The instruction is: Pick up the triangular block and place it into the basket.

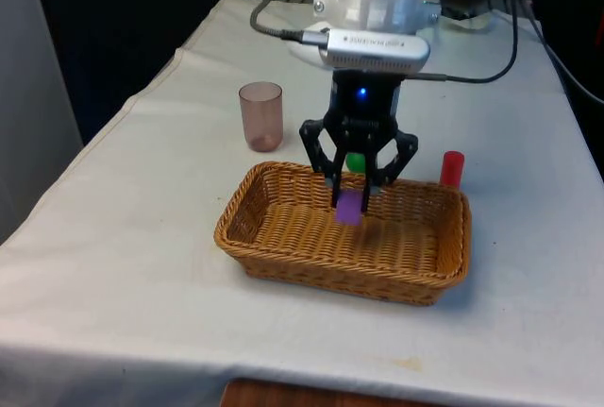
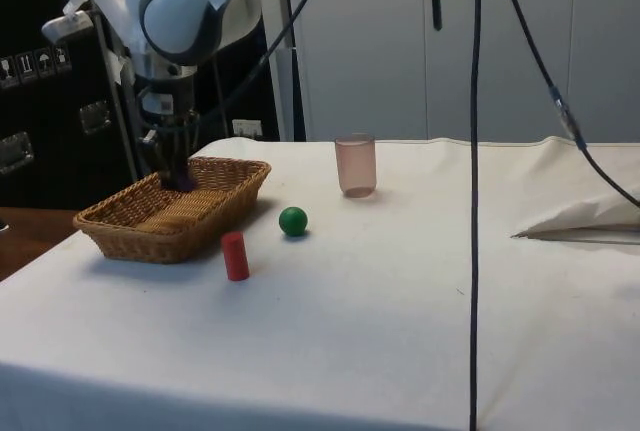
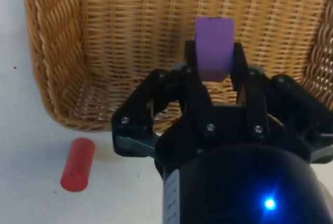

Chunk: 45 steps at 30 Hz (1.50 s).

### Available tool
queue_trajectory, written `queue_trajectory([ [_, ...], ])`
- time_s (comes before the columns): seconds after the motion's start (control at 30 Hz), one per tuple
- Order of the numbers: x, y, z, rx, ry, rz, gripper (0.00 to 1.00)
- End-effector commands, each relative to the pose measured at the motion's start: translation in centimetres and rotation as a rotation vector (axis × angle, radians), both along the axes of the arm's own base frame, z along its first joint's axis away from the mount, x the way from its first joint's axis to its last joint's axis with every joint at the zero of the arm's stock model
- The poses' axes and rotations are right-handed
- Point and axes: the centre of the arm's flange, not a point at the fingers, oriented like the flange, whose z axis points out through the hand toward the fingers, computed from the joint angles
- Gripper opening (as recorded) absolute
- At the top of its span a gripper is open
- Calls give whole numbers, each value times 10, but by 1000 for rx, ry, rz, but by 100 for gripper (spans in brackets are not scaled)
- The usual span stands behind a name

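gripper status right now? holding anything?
Gripper: jaws shut on the purple block, held over the inside of the basket.

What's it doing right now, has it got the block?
Hand shut on purple block, hanging over woven wicker basket. Block not yet released. Nothing in the way beneath.

A white cloth (image 1: pixel 142 265) is spread over the table, with wood (image 1: pixel 283 396) exposed under its hem at 6 o'clock in the front view. Black curtains (image 1: pixel 123 20) are hung toward 11 o'clock. In the side view, pale panelled cabinets (image 2: pixel 400 41) are seen at 12 o'clock, and a dark case (image 2: pixel 50 121) at 9 o'clock.
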Motion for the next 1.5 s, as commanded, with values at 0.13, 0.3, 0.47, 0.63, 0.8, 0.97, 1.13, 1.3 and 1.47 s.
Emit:
queue_trajectory([
  [0.13,0,1,-8,14,14,7,33],
  [0.3,-1,3,-24,20,31,8,33],
  [0.47,-2,-2,-34,11,32,9,33],
  [0.63,-2,-7,-39,4,33,9,41],
  [0.8,-2,-9,-39,2,33,11,58],
  [0.97,-2,-10,-41,0,34,10,86],
  [1.13,-2,-10,-41,-1,34,11,100],
  [1.3,-5,-8,-31,-1,46,13,100],
  [1.47,-8,-7,-17,2,71,19,100],
])
